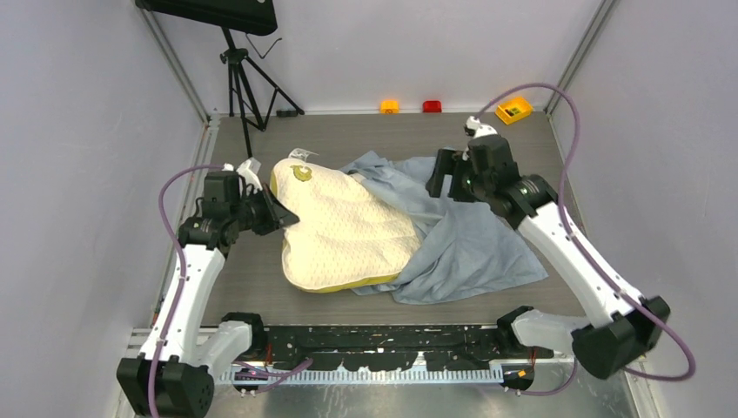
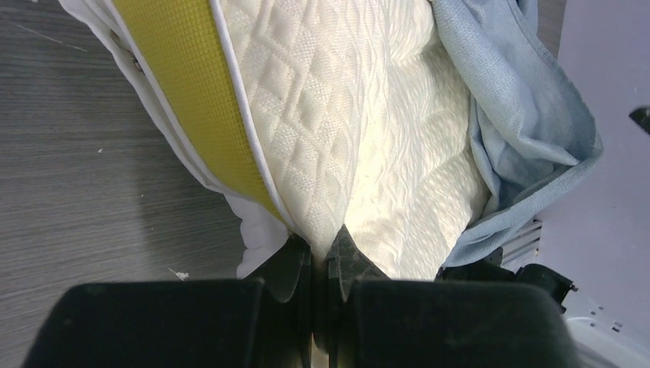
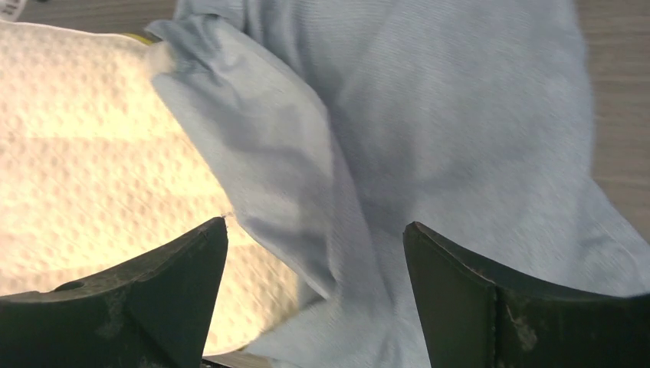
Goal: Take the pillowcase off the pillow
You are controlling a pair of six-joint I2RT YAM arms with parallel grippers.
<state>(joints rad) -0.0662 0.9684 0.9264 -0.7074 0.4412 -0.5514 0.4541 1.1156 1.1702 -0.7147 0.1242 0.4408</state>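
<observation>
Left tool (image 2: 322,249) is clamped tight on the pillow (image 1: 344,231), fingers pinched together on a fold of cream quilted cloth at its left edge, just beside the yellow band (image 2: 192,100) that runs along the side; the pillow lies on the table (image 1: 365,131), a little left of centre, nearly all of its top bare; its emblem (image 1: 302,173) and white tag (image 1: 300,154) sit at the far left corner.

Over to the right: the pillowcase (image 1: 470,235) lies rumpled and spread out on the table beside the pillow, touching it all along the right side; a fold of the grey-blue cloth laps over the pillow's right edge in the right wrist view, and a strip of it shows from under the pillow's near edge.

Right tool (image 1: 444,178) hangs over the far part of the pillowcase, near where cloth meets pillow; its jaws stand wide apart, nothing gripped, blue cloth filling the gap below them; whether the fingertips touch the cloth I cannot tell.

A tripod (image 1: 239,78) stands at the far left corner.
</observation>
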